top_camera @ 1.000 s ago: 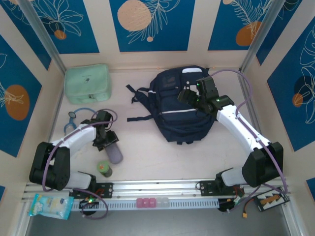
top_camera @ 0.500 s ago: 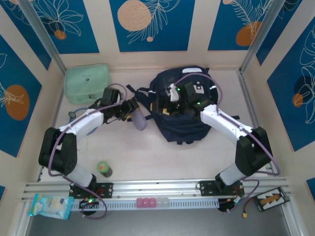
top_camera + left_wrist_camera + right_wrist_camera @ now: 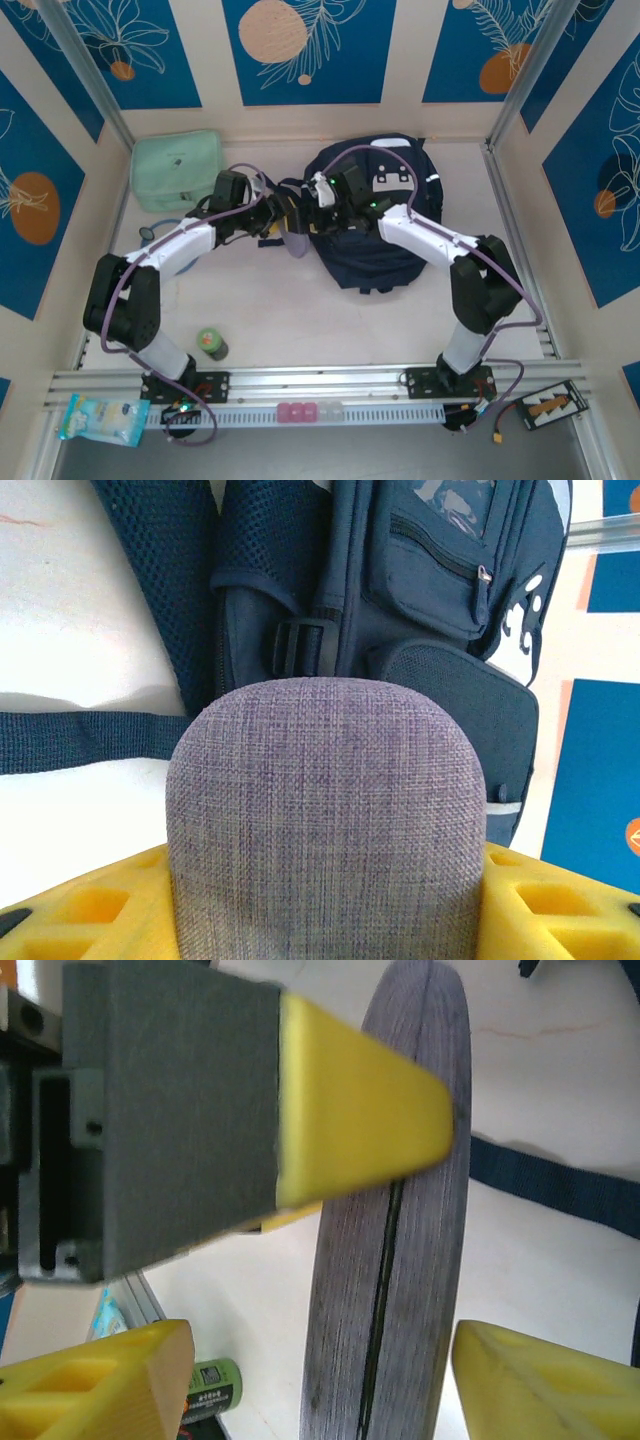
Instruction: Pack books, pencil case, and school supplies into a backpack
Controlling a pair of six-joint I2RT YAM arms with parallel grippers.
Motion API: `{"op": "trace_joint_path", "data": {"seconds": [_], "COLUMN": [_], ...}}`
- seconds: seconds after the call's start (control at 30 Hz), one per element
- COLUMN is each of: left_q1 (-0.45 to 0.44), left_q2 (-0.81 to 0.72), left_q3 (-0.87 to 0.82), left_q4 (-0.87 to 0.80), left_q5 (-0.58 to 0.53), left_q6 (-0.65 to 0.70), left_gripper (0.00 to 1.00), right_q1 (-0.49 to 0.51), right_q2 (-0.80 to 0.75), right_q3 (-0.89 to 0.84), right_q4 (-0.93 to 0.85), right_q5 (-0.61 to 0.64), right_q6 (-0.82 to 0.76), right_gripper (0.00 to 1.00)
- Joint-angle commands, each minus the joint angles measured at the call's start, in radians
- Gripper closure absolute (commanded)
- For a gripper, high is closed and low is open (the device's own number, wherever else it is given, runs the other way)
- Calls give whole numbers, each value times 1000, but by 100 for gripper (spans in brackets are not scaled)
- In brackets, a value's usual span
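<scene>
- Blue-and-cream wall panels enclose a pale desk [image 3: 330, 320], with both arms reaching in toward its middle.
- The greyish-purple case [image 3: 295, 240] hangs just beside the left edge of the backpack [image 3: 375, 250], between the 2 arms.
- The left pincer [image 3: 278, 222] is closed on the case. In the left wrist view its 2 yellow fingers [image 3: 100, 910] press against both flanks of the woven fabric, and the rounded end sticks out beyond them.
- The right pincer [image 3: 325, 1350] is open and straddles the same case edge-on, with the zip seam running down the middle. 1 of its yellow fingers [image 3: 90, 1380] stands clear of the fabric and the other sits right at its side.
- I cannot tell whether that nearer finger touches the case.
- The backpack lies flat on the desk, navy with white trim. The left wrist view shows its mesh pocket and buckle straight ahead of the case.
- A dark strap [image 3: 80, 742] from the backpack trails across the desk beneath the case.
- A small green bottle [image 3: 211, 343] stands well apart, near the front rail.
- A mint-green bag [image 3: 178, 170] sits in the far left corner.
- A blue-and-white packet [image 3: 100, 418] lies on the rail at the front left.
</scene>
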Motion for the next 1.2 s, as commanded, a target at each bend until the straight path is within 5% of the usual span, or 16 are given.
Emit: {"op": "trace_joint_path", "data": {"seconds": [0.0, 0.47, 0.67, 0.8, 0.97, 1.17], "left_q1": [-7, -6, 4, 9, -18, -201], "left_q2": [7, 9, -4, -47, -53, 10], "left_q3": [37, 56, 62, 96, 203, 362], "left_q4": [42, 56, -2, -124, -265, -391], "left_q5": [38, 26, 1, -80, -97, -291], "left_q6": [-10, -48, -7, 191, 478, 860], "left_gripper": [47, 46, 29, 0, 0, 0], "right_q1": [3, 6, -6, -56, -182, -372], "right_q2": [24, 57, 22, -76, -253, -454], "right_q3": [51, 75, 47, -27, -143, -241], "right_q4": [-40, -92, -60, -22, -18, -104], "right_q5": [4, 20, 25, 74, 151, 280], "right_q6": [-43, -85, -64, -15, 34, 76], "right_gripper": [39, 45, 61, 61, 62, 62]}}
